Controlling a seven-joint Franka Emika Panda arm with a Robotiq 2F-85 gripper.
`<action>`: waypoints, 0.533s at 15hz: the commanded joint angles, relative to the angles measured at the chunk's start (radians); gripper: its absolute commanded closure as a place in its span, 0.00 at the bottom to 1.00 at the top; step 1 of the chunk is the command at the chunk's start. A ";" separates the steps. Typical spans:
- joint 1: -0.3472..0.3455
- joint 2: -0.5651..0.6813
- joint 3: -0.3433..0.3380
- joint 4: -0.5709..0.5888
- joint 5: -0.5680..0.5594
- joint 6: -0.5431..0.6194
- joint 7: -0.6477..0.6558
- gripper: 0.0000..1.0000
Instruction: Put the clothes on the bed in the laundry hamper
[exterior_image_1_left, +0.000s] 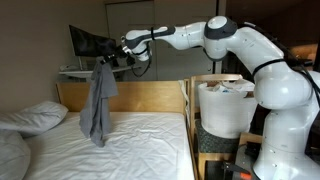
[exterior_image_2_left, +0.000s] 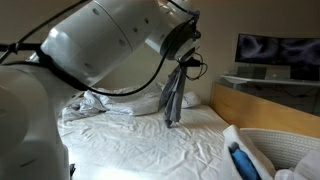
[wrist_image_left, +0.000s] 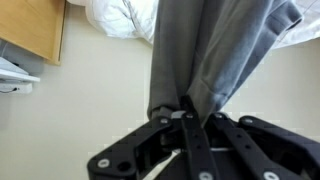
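A grey garment (exterior_image_1_left: 98, 103) hangs from my gripper (exterior_image_1_left: 118, 60) well above the white bed (exterior_image_1_left: 120, 145); its lower end hangs close to the sheet. In another exterior view the garment (exterior_image_2_left: 174, 95) hangs in a long strip under the gripper (exterior_image_2_left: 186, 60). In the wrist view the grey cloth (wrist_image_left: 205, 50) is pinched between my shut black fingers (wrist_image_left: 188, 112). The white laundry hamper (exterior_image_1_left: 226, 105) stands beside the bed, next to my arm's base, and shows at the lower right in an exterior view (exterior_image_2_left: 285, 150).
A wooden headboard and bed frame (exterior_image_1_left: 140, 97) edge the bed. Pillows (exterior_image_1_left: 35, 118) lie at one end and rumpled white bedding (exterior_image_2_left: 100, 105) at the back. A monitor (exterior_image_1_left: 90, 42) stands on a desk behind. A blue object (exterior_image_2_left: 240, 158) lies in the hamper.
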 joint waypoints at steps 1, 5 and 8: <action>-0.045 -0.070 0.029 0.036 0.023 -0.108 -0.174 0.95; -0.031 -0.111 0.031 0.130 0.058 -0.147 -0.360 0.95; 0.012 -0.046 0.104 0.271 0.013 -0.061 -0.355 0.95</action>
